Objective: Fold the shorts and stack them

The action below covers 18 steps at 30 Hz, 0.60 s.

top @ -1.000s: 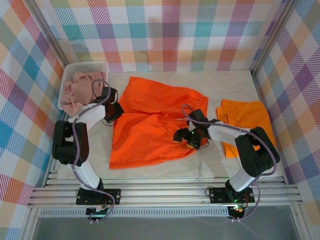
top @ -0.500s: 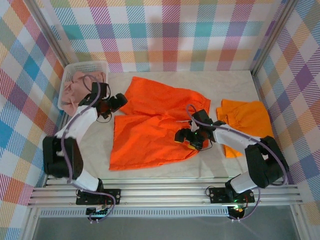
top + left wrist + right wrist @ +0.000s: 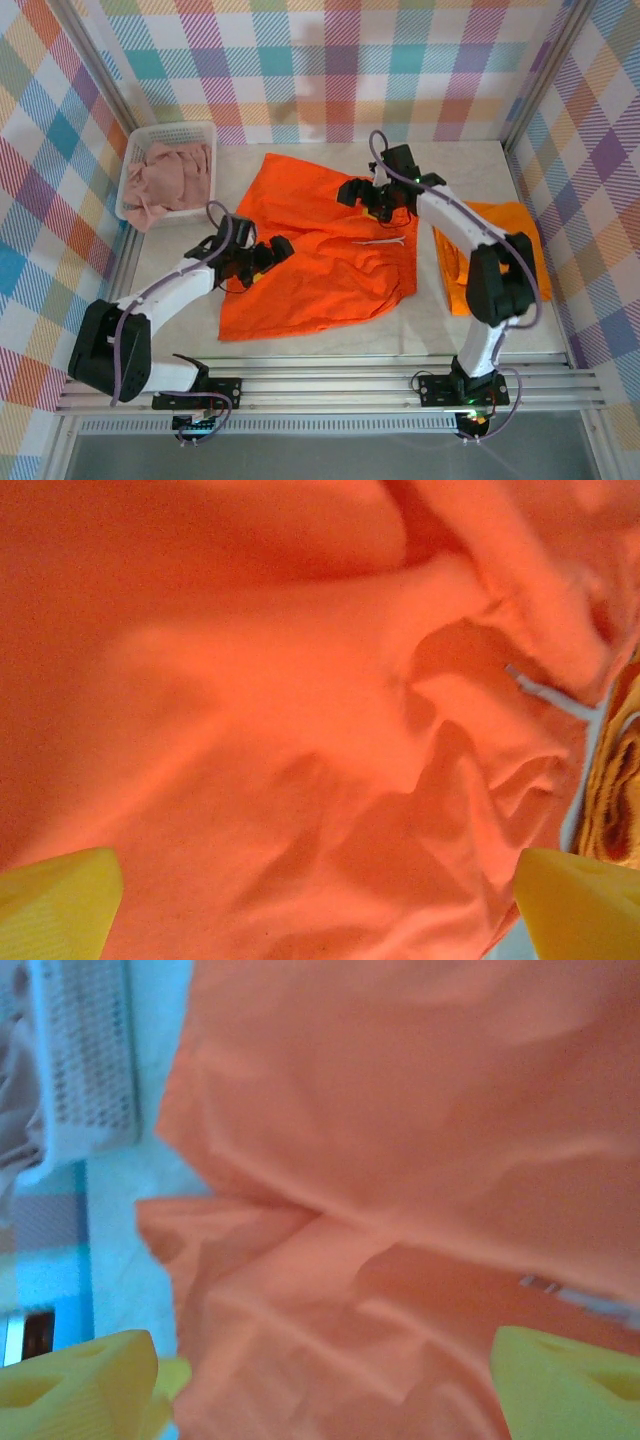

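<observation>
Both grippers stand wide and empty over the spread orange shorts mid-table, left gripper at their left edge, right gripper at their far edge. Pink shorts lie in the basket.

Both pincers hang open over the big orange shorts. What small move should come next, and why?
Probably lower the left pincer and right pincer and pinch the spread orange shorts: both stand open, holding nothing, and the cloth lies wide and rumpled, not yet folded small.
</observation>
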Each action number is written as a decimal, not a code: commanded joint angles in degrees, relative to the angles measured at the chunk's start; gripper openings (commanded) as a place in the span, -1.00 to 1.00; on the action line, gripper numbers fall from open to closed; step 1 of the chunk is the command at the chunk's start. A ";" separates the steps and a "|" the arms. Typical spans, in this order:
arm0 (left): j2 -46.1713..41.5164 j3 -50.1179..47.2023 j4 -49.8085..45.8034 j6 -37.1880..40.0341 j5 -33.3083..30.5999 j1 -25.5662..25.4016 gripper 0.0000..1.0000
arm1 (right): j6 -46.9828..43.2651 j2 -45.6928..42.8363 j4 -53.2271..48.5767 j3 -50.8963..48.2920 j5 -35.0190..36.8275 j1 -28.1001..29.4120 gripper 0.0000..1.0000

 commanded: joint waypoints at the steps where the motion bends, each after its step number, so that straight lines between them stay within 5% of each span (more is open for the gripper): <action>1: 1.44 -1.85 5.19 -2.64 -2.58 -2.97 1.00 | -2.75 5.64 -3.41 5.06 -1.71 -3.50 0.73; 18: -3.01 -16.73 7.43 -8.26 -7.18 -7.48 1.00 | -3.79 29.68 -10.69 25.93 -1.03 -13.87 0.73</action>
